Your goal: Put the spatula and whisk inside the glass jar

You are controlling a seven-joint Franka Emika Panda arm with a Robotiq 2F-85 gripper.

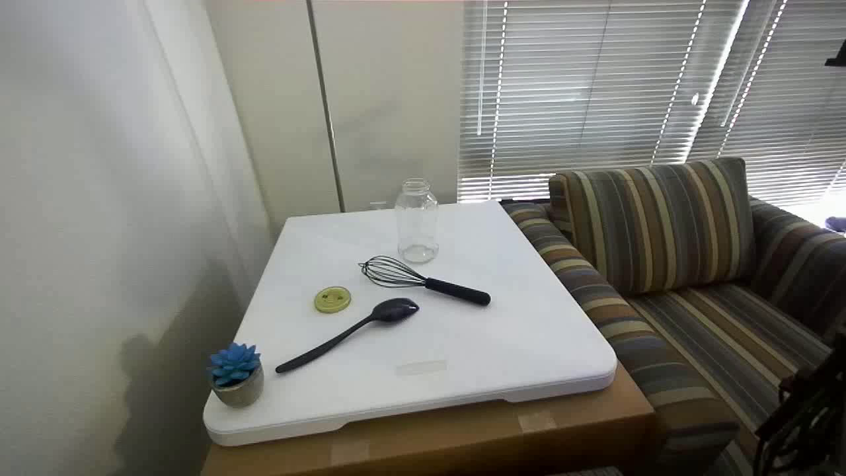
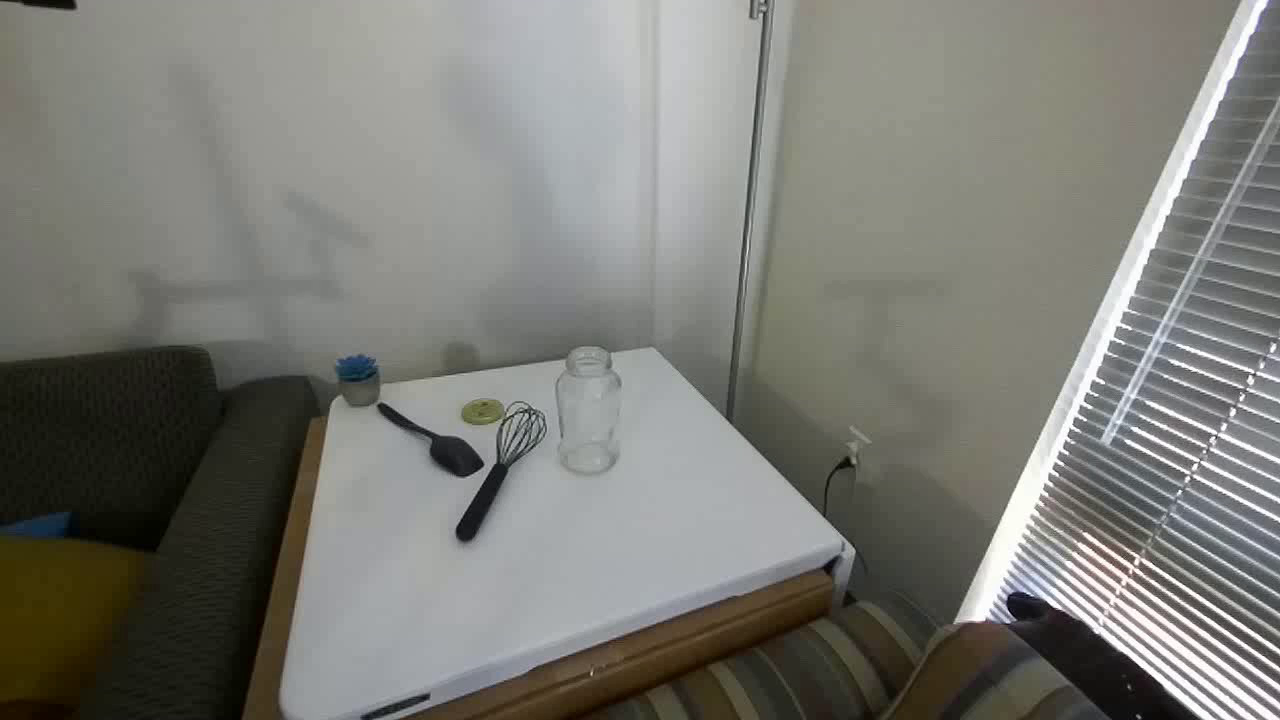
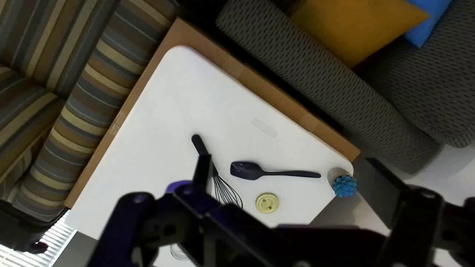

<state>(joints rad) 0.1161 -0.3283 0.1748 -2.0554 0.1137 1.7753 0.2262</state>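
Note:
The black spatula [image 1: 394,309] [image 2: 456,456] [image 3: 248,170] lies flat on the white table, its handle toward the potted plant. Beside its head rests the whisk [image 1: 456,291] [image 2: 483,505] [image 3: 199,144], also flat. In both exterior views the glass jar [image 1: 416,225] [image 2: 588,420] stands upright with nothing in it, close to the wire end of the whisk. Only part of the jar [image 3: 179,252] shows in the wrist view, behind the gripper's linkage. My gripper [image 3: 287,159] is high above the table with its fingers wide apart and nothing between them; one finger covers part of the whisk.
A yellow-green lid [image 1: 332,299] lies near the spatula and whisk. At a table corner stands a small pot with a blue succulent [image 1: 234,363]. The white tabletop [image 1: 529,350] sits on a cardboard box, beside a striped armchair [image 1: 595,317] and a grey sofa [image 3: 334,81].

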